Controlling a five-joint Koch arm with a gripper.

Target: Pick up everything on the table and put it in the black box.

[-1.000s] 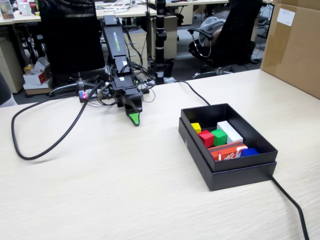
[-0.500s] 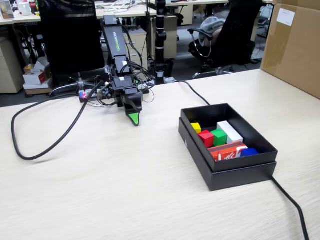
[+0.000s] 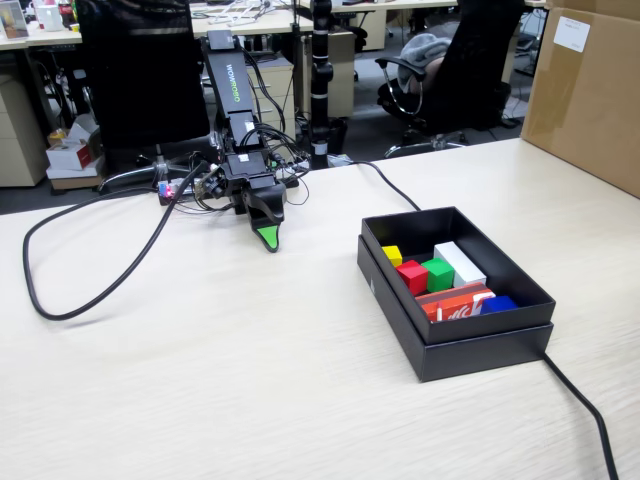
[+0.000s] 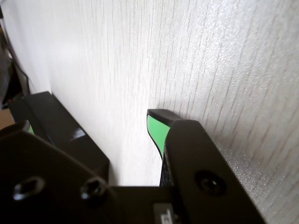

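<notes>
In the fixed view the red cube [image 3: 412, 276], the green cube [image 3: 438, 273] and the yellow cube [image 3: 392, 255] all lie inside the black box [image 3: 470, 345], which stands on the table [image 3: 250, 380] at the right. My gripper [image 3: 266, 238] hangs tip-down just above the table, well left of the box, with nothing in it. In the wrist view the gripper [image 4: 92, 125] has its green-padded fingers [image 4: 155, 130] apart, with bare table between them and the black box [image 4: 51, 119] beyond.
A white block [image 3: 459, 262], a red-and-white carton [image 3: 455, 303] and a blue piece [image 3: 497, 303] share the box. A black cable [image 3: 60, 295] loops on the left; another cable [image 3: 590, 420] runs off at the front right. A brown carton [image 3: 590, 90] stands at the far right.
</notes>
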